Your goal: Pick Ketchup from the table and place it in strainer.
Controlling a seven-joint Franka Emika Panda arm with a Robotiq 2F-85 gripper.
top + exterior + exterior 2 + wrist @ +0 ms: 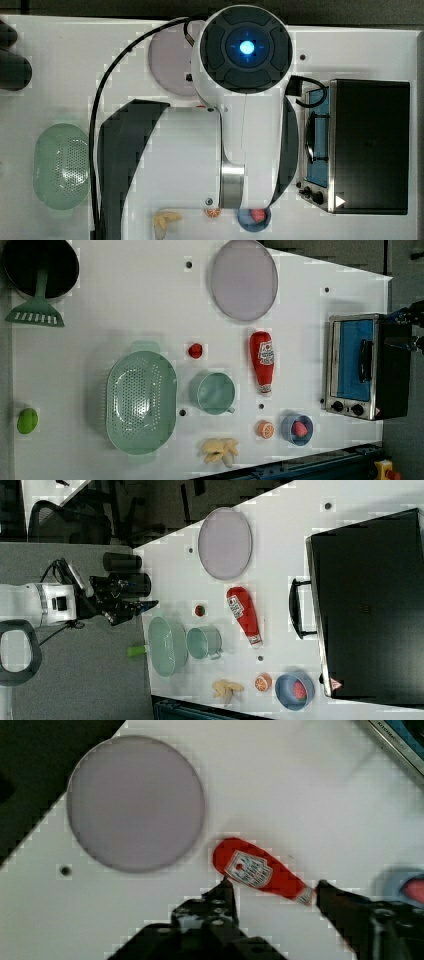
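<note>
Our black two-finger claw (272,887) open, empty, high above table; in right view claw (145,605) well off from bottle; red tapered plastic Ketchup squeeze bottle (260,872) lies flat between fingertips in wrist view, untouched; in left view Ketchup (263,361) at about 2 o'clock from pale green oval perforated plastic strainer (141,401), round green handled cup (215,393) between; we judge: descend straight, pinch across body near label, not narrow cap end; lift clear over cup before carrying.
</note>
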